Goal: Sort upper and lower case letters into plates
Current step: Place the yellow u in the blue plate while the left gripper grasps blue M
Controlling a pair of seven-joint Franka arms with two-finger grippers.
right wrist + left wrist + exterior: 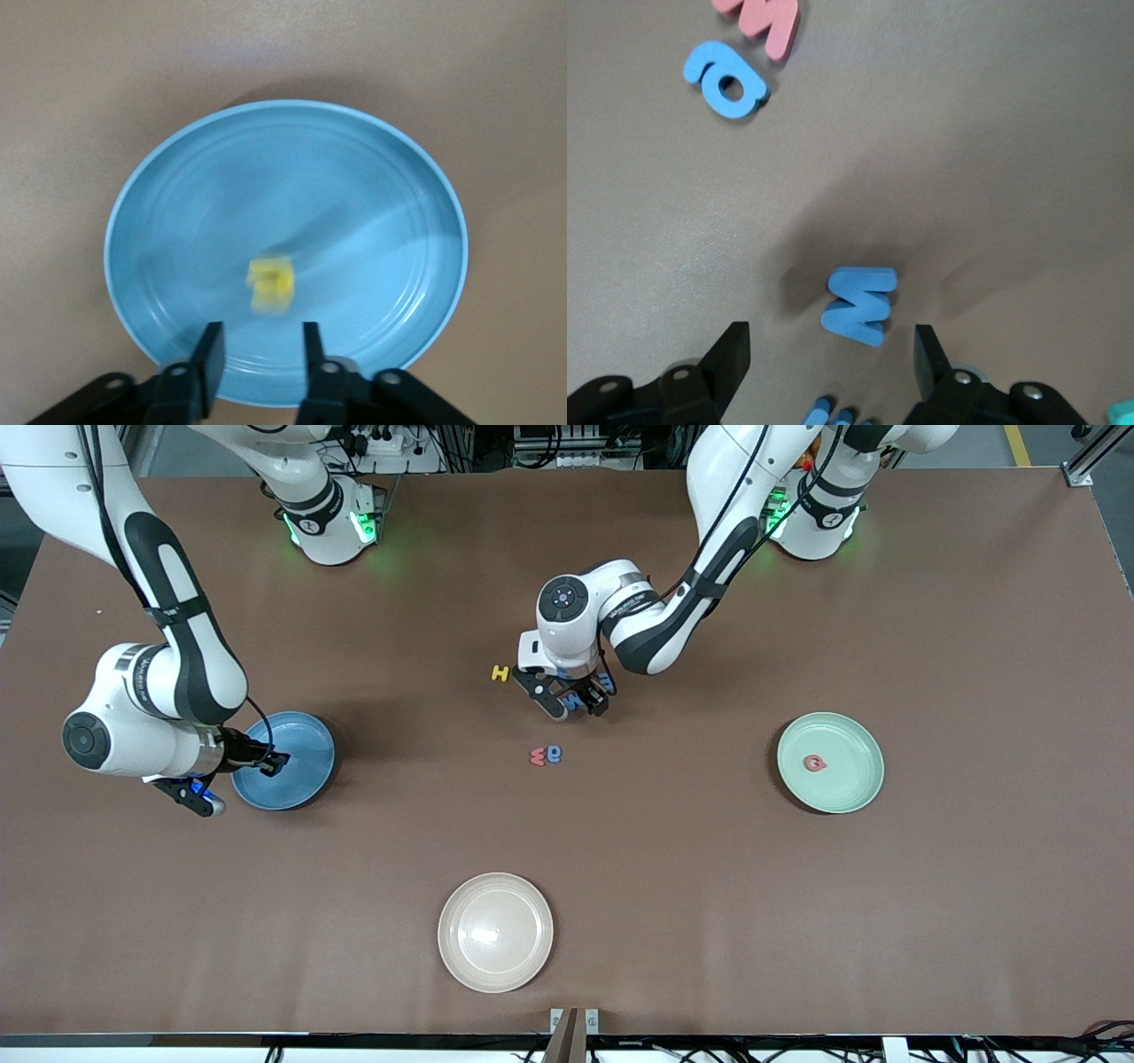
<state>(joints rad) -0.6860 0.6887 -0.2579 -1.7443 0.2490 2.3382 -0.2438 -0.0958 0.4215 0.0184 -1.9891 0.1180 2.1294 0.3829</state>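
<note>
Brown bench (886,921). My left gripper (833,367), fingers released, straddles blue M (860,304); crowding neighbours risk a snag. Right gripper (260,359), fingers parted, over blue plate (159,221), yellow letter (271,285) loose.

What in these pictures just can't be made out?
- Yellow piece over the blue plate: motion-blurred in the right wrist view, so its letter is unreadable.
- Blue letters and a teal piece: cut off by the left wrist view's edge.
- Blue M: in the front view, half hidden under the left hand.
</note>
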